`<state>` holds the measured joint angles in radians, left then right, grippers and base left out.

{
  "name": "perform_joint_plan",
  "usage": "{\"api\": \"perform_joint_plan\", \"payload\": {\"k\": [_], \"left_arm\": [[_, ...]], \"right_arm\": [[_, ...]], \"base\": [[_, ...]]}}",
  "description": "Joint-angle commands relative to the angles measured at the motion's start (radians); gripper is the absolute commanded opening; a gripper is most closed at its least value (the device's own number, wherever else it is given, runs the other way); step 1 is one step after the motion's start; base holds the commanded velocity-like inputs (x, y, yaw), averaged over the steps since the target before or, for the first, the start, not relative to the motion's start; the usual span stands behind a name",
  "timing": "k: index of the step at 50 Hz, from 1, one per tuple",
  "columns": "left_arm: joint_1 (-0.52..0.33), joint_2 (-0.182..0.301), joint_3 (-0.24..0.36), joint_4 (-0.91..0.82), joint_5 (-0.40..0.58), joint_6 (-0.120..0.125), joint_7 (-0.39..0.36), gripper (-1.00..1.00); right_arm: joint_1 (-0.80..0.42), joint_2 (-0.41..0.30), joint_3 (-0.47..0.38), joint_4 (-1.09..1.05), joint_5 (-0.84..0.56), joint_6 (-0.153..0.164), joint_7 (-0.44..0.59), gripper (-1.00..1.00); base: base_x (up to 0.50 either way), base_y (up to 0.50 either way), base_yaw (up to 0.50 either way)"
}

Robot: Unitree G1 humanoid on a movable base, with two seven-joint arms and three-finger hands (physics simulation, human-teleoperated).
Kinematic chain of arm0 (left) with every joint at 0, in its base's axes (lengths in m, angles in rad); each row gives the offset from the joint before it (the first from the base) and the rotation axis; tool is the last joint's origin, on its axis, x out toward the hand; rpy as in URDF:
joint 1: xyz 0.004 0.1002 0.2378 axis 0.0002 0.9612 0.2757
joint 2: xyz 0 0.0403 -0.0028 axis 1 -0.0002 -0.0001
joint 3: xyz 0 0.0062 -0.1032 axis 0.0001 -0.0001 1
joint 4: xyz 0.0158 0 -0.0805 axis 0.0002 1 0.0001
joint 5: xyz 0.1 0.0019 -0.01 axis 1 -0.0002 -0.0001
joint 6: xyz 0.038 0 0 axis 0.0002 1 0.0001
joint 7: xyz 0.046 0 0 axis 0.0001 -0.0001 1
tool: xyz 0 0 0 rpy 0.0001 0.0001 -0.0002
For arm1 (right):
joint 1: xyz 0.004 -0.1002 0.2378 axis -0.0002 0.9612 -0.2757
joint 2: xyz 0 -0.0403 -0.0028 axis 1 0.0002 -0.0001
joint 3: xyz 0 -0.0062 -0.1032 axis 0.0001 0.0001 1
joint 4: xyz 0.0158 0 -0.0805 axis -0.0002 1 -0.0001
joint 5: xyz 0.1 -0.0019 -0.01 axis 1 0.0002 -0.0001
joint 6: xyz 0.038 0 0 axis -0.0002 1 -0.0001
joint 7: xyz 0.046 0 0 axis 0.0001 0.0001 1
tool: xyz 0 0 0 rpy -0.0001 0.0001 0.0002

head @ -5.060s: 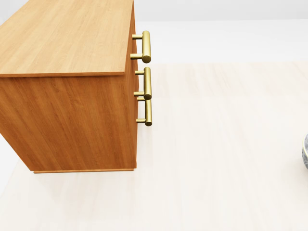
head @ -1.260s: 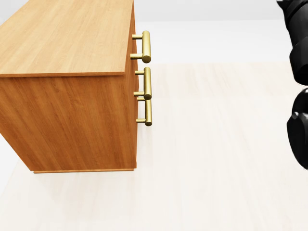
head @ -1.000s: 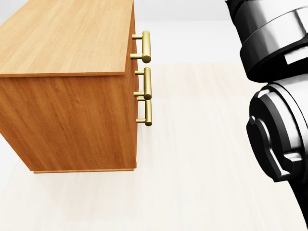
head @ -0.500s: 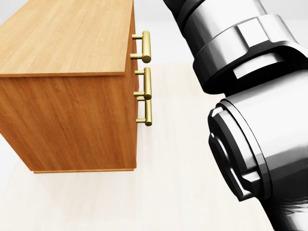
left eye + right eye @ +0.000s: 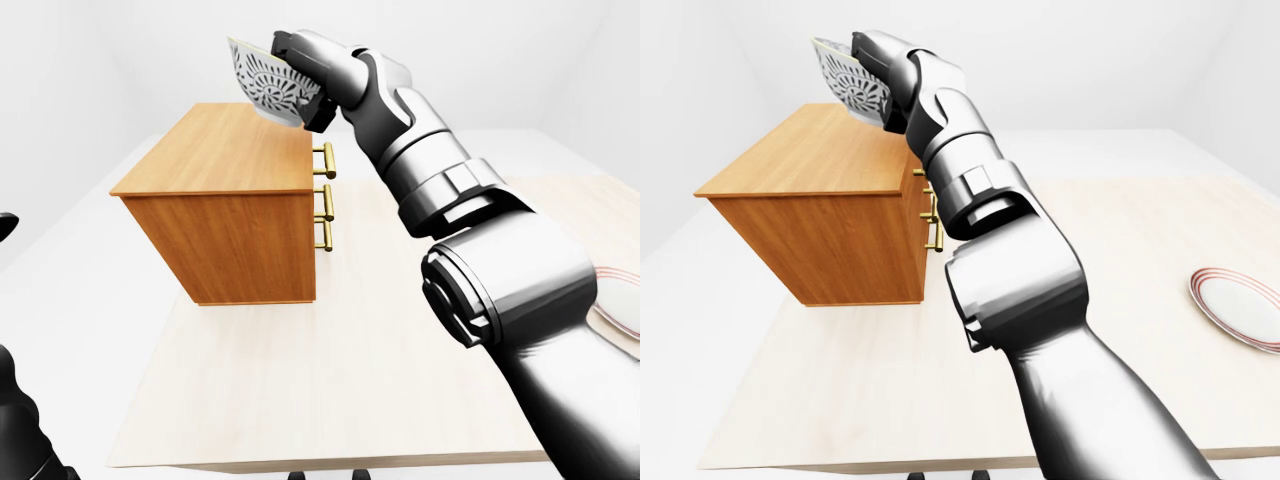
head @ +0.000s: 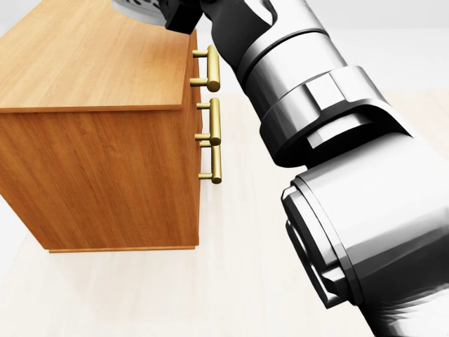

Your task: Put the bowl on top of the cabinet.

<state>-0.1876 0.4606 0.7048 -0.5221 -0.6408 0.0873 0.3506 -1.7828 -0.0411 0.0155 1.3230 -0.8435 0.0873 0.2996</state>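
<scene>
My right hand [image 5: 305, 75] is closed on the rim of the bowl [image 5: 262, 82], which it carries tilted moderately, its patterned outer side turned toward me in the left-eye view. The bowl hangs in the air just beyond the fingertips, above the cabinet [image 5: 225, 210] and not touching it. Below the hand lies the cabinet's top, near its handle-side edge; the three brass handles [image 5: 325, 195] sit under the wrist. My left hand [image 5: 12, 400] shows only as a dark shape low at the left edge of that view, well apart from the work; I cannot tell whether it is open or closed.

Risks noted, as judgement:
- The bowl is not level. Released as it stands, it would likely land on the edge of its base and rock, possibly off the handle-side edge.
- The hold is on the rim only. A quick wrist turn to level the bowl could let it slip in the fingers.
- The hand hovers close to the top's edge. A placement there leaves little margin; carrying further in over the top looks safer.
- The plate [image 5: 1240, 305], well off to the right of the arm, is not at risk.
</scene>
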Motion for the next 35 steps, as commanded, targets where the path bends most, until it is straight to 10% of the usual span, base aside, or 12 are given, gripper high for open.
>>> {"api": "perform_joint_plan", "payload": {"k": [1, 35], "left_arm": [[0.0, 0.0, 0.001, 0.002, -0.002, 0.0, 0.0, 1.0], [0.0, -0.001, -0.002, 0.003, -0.001, 0.0, 0.001, 1.0]], "right_arm": [[0.023, 0.044, 0.015, -0.02, -0.007, 0.0, 0.006, -1.0], [0.053, 0.084, 0.018, -0.026, -0.005, 0.0, 0.011, -1.0]], "base": [[0.0, 0.0, 0.0], [0.0, 0.0, 0.0]]}}
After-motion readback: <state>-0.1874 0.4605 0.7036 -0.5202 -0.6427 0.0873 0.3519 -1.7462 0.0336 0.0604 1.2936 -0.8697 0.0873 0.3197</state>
